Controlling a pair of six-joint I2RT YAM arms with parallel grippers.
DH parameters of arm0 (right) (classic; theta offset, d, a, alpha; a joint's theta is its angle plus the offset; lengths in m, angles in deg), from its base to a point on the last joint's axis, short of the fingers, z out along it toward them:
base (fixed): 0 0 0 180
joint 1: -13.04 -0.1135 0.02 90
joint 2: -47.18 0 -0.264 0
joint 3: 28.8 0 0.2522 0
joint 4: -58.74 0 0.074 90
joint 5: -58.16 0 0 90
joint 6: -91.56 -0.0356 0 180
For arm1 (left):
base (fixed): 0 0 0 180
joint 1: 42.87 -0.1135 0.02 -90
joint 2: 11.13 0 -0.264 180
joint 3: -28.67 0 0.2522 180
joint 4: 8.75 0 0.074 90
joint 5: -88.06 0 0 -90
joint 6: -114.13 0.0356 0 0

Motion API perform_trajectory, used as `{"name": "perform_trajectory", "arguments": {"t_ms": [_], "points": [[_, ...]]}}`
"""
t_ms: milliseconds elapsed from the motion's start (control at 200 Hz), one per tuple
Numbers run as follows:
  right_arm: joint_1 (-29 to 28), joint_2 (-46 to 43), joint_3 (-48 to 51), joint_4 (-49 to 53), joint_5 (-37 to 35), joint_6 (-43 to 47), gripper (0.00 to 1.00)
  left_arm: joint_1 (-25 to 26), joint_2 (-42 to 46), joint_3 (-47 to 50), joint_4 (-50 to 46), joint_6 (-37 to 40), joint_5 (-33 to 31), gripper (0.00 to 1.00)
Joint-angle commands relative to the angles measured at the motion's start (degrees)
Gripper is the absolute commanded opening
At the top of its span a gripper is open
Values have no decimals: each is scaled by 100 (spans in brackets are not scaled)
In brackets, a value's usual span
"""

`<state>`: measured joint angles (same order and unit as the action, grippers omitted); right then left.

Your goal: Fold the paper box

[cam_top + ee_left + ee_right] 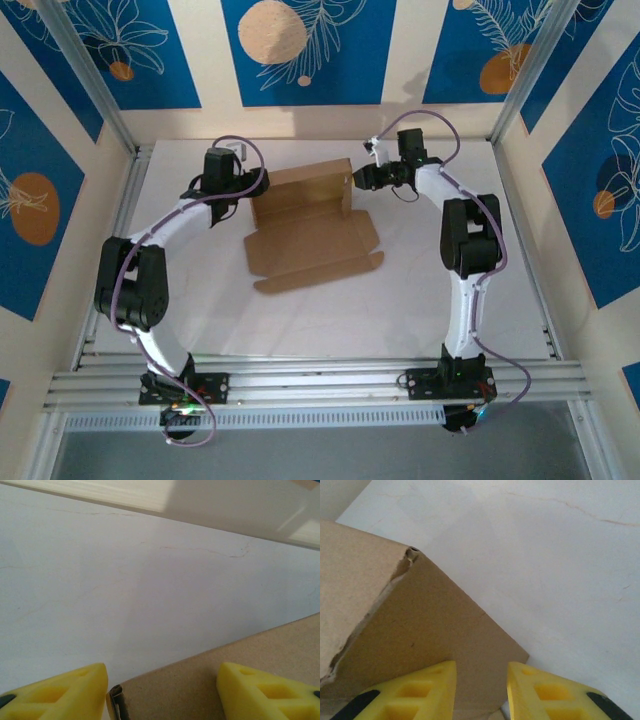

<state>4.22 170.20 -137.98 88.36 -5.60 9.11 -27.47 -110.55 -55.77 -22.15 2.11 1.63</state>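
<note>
Box (310, 235): prob. light, stiff card, hinges at creases; take by wall edges. Left gripper (162, 680) & right gripper (481, 679) both apart, card in gap, not clamped.

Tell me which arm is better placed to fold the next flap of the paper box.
Right, probably: the right claw straddles a paper box flap; the left claw, wide open, meets only a corner.

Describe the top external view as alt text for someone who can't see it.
A half-folded brown paper box lies on a white table, its back wall raised and its front flaps flat. The left arm and right arm curve in from the near edge, their jaws at the box's far corners.
</note>
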Motion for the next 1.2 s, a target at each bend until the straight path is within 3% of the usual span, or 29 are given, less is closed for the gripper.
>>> {"name": "perform_trajectory", "arguments": {"t_ms": [0,90,180,255,560,1195], "points": [[-272,-347,308,-99,-204,629,33,73,-18,80,-369,101,175,60],[-330,-501,439,-27,-479,991,25,73,1,86,-381,119,118,60],[-360,-605,508,73,-722,1196,9,60,-3,80,-376,103,125,60],[-387,-679,571,99,-822,1335,3,51,6,80,-379,75,143,60],[-687,-996,862,434,-1737,2194,1,42,51,101,-365,110,157,60],[-779,-1070,964,990,-1656,2554,0,16,62,139,-317,154,257,61]]}}
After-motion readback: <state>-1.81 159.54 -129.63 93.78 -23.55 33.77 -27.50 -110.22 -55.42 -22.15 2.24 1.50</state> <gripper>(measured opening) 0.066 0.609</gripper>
